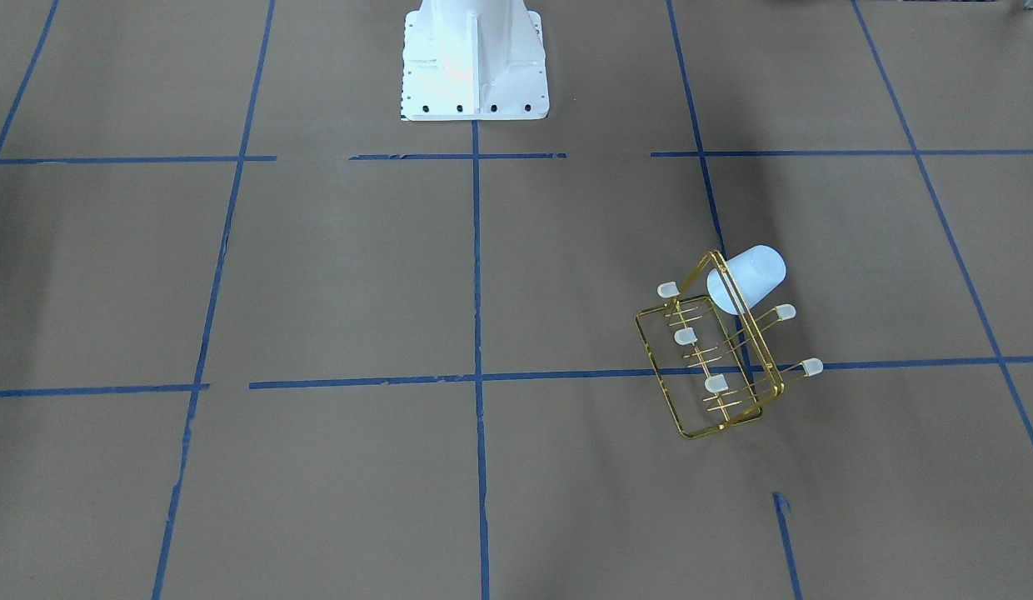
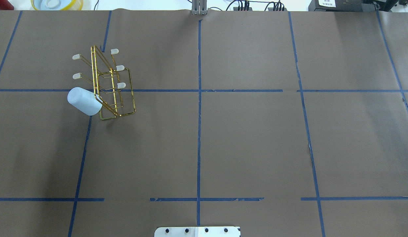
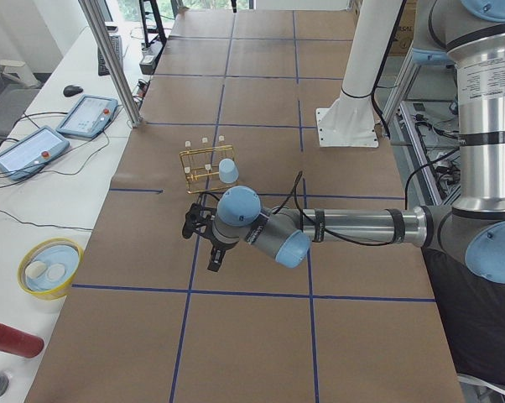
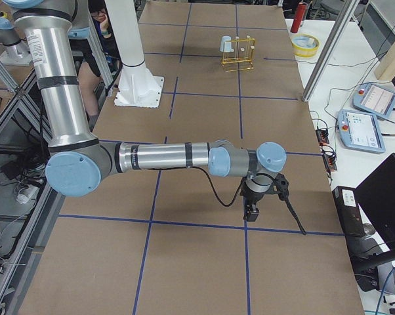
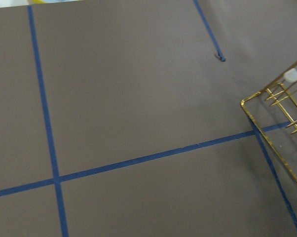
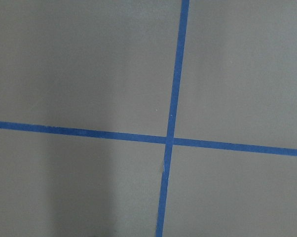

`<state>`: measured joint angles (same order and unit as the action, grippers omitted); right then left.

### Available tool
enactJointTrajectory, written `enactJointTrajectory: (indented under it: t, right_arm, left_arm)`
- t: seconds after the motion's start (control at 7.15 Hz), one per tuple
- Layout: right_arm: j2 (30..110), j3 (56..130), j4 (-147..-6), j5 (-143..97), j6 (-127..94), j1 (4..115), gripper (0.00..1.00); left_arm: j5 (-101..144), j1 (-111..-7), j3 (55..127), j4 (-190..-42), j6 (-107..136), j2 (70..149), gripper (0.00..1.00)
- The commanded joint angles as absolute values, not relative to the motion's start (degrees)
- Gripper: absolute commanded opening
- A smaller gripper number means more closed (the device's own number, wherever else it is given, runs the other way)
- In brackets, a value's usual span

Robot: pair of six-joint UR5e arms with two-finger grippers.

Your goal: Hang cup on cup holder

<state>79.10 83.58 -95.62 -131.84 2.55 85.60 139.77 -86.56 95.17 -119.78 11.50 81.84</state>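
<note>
The gold wire cup holder (image 1: 716, 367) stands on the brown table on my left side, also seen in the overhead view (image 2: 115, 89). The pale blue-white cup (image 1: 748, 277) sits tilted over one end prong, mouth against the rack (image 2: 84, 101). Five frosted caps are bare. My left gripper (image 3: 210, 256) hovers over the table, apart from the rack (image 3: 204, 164); it is open. My right gripper (image 4: 252, 211) is far away from the rack (image 4: 239, 56); it is open. The left wrist view shows a rack corner (image 5: 274, 131).
The white robot base (image 1: 475, 62) is at the table's middle edge. A yellow bowl (image 3: 49, 267) and a red cylinder (image 3: 9, 339) lie off the table's end. A metal post (image 3: 110, 59) and teach pendants (image 3: 85, 113) stand beside the table.
</note>
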Motion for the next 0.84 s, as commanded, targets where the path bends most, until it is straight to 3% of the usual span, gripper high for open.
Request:
enactJointTrajectory:
  t: [0.0,0.28,0.7]
  right_arm:
    - [79.1,83.6,-95.6,-131.8,2.5,85.6,1.00]
    - [79.1,83.6,-95.6,-131.8,2.5,85.6,1.00]
    - [79.1,83.6,-95.6,-131.8,2.5,85.6,1.00]
  left_arm:
    - [134.5,-87.5,94.5,-106.1,-1.3,82.0,1.00]
    - [133.3,-89.4,94.7,-93.1,-5.9,85.8,1.00]
    - [133.3,-91.7,93.6,-92.1,-5.2,87.5,1.00]
